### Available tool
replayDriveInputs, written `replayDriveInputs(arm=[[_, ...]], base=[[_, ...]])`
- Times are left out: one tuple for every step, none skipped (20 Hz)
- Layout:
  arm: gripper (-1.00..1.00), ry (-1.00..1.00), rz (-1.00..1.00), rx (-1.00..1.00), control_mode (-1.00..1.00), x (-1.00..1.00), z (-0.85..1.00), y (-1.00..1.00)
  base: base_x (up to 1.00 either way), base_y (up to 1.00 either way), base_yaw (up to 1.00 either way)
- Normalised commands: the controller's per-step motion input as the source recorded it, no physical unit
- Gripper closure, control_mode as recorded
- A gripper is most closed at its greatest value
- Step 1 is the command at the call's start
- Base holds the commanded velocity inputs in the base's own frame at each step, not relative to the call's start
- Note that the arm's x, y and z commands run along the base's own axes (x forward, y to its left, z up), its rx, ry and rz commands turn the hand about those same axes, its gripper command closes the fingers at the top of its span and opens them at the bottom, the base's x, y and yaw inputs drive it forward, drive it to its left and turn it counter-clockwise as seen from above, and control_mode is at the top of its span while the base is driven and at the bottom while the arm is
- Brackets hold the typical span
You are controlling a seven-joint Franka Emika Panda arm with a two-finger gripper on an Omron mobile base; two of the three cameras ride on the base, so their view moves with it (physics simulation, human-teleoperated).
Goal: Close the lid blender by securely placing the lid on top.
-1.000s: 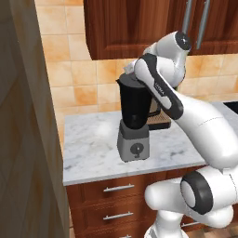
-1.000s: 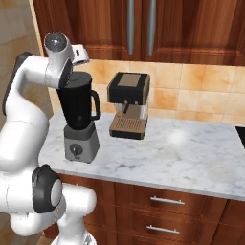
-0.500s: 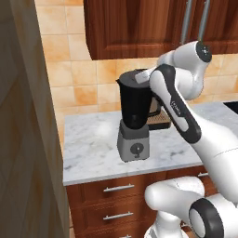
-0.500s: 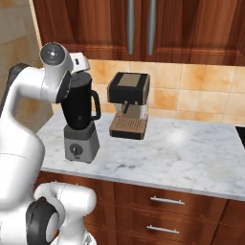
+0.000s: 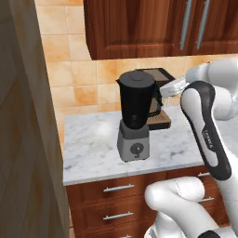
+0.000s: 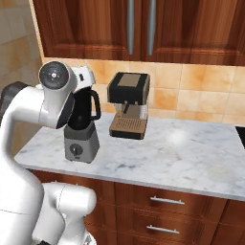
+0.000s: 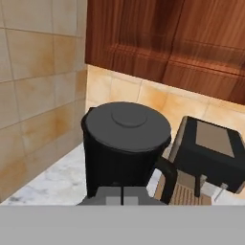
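The blender (image 5: 134, 115) stands on the marble counter (image 5: 93, 139), a black jar on a grey base with a round dial. The lid (image 5: 136, 77) lies flat on the jar's rim, and its knob (image 7: 128, 117) shows from above in the hand view. My gripper (image 7: 122, 200) hangs clear of the blender, above it and toward the front, looking down on the lid. Its two tips meet at the bottom of the hand view with nothing between them. In the left base view my hand (image 5: 170, 87) is to the right of the jar, near the coffee machine.
A black coffee machine (image 6: 128, 105) with a brownish top stands just right of the blender, close to its handle (image 6: 95, 106). Wooden cabinets (image 6: 143, 24) hang overhead. A tall side wall (image 5: 23, 139) borders the counter on the left. The counter runs on to the right (image 6: 191, 143).
My arm has drawn back from the top of the jar, to the right in the left base view. The lid stays on the jar.
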Motion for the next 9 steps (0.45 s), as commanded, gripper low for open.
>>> replayDriveInputs(arm=[[1.0,0.0,0.0,0.02,-1.0,-0.78,0.0,-0.44],[1.0,0.0,0.0,0.02,-1.0,-0.81,0.0,-0.46],[1.0,0.0,0.0,0.03,-1.0,-0.81,0.0,-0.51],[1.0,0.0,0.0,0.01,-1.0,-0.81,-0.01,-0.51],[1.0,0.0,0.0,0.01,-1.0,-0.82,-0.03,-0.49],[1.0,0.0,0.0,0.01,-1.0,-0.82,-0.04,-0.52],[1.0,0.0,0.0,0.01,-1.0,-0.77,-0.04,-0.51],[1.0,0.0,0.0,0.0,-1.0,-0.73,-0.06,-0.49],[1.0,0.0,0.0,0.0,-1.0,-0.68,-0.06,-0.48]], base=[[0.0,0.0,0.0],[0.0,0.0,0.0],[0.0,0.0,0.0],[0.0,0.0,0.0],[0.0,0.0,0.0],[0.0,0.0,0.0],[0.0,0.0,0.0],[0.0,0.0,0.0],[0.0,0.0,0.0]])
